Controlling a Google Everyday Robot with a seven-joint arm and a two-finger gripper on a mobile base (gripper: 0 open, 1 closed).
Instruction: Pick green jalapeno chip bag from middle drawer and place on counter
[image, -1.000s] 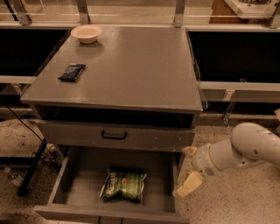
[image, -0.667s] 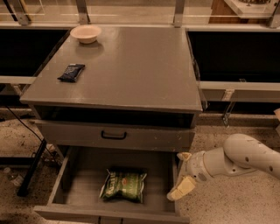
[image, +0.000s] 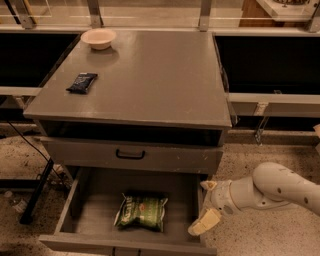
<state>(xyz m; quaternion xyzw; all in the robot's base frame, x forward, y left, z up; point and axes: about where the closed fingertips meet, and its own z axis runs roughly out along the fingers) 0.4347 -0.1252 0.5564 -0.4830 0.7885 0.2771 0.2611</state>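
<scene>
The green jalapeno chip bag lies flat on the floor of the pulled-out middle drawer, near its centre front. My gripper is at the drawer's right wall, to the right of the bag and apart from it. Its two tan fingers stand spread and hold nothing. The white arm reaches in from the right. The counter is the grey cabinet top above.
A dark navy packet and a pale bowl sit on the counter's left side. A drawer front with a black loop handle overhangs the back of the open drawer. A black stand leg and cables are at the left on the floor.
My gripper and arm have moved down and to the left, closer to the drawer's right wall. The bag has not moved.
</scene>
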